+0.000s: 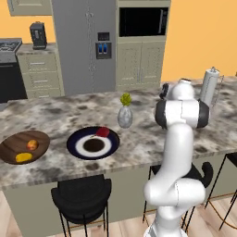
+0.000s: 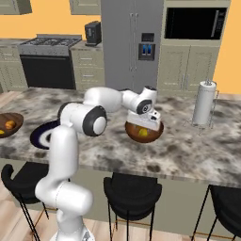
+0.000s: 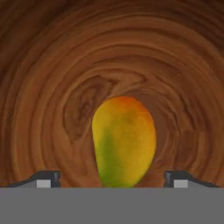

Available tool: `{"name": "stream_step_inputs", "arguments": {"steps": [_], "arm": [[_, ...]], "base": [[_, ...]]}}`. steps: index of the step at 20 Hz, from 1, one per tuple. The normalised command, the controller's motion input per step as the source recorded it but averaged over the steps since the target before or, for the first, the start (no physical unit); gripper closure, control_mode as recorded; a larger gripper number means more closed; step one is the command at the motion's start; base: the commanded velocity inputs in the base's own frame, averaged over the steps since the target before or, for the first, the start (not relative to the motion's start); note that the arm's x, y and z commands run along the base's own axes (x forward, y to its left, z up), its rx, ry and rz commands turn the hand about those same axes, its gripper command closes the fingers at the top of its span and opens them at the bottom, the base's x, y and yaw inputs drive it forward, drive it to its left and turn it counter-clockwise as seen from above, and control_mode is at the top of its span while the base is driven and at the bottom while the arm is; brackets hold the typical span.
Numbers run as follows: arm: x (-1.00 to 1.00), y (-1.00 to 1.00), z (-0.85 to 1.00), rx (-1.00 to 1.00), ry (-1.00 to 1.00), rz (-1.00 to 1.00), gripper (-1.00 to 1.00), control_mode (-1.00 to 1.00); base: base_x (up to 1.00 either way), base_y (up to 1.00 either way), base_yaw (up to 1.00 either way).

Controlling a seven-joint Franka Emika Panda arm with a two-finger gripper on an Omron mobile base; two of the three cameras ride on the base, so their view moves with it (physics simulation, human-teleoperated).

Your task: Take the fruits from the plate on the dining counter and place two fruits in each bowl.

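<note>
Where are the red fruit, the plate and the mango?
Red fruit [image 1: 102, 132], left base view, its middle.
Plate [image 1: 74, 141], left base view, blue rim.
Mango [image 3: 124, 141], hand view, its middle.

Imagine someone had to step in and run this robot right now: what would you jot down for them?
Gripper: open, low over the right wooden bowl; yellow-green mango lies in that bowl between the fingertips, apparently just released.
Left wooden bowl: already holds its two, the orange fruit and the yellow fruit.
Dark blue plate on the dining counter: red fruit at its far edge.
Left to do: lift clear, fetch the red fruit, drop it in the right bowl with the mango.
</note>
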Motion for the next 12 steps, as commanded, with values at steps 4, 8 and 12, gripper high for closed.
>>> {"name": "stream_step_inputs", "arguments": {"steps": [4, 8, 12], "arm": [[-0.63, 0.56, 0.62, -0.06, -0.05, -0.09, -1.0, -1.0], [-0.83, 0.73, 0.66, -0.01, 0.03, -0.03, -1.0, -1.0], [-0.85, 0.67, 0.45, 0.0, 0.01, -0.04, -1.0, -1.0]], "base": [[0.0, 0.0, 0.0], [0.0, 0.0, 0.0], [0.0, 0.0, 0.0]]}}
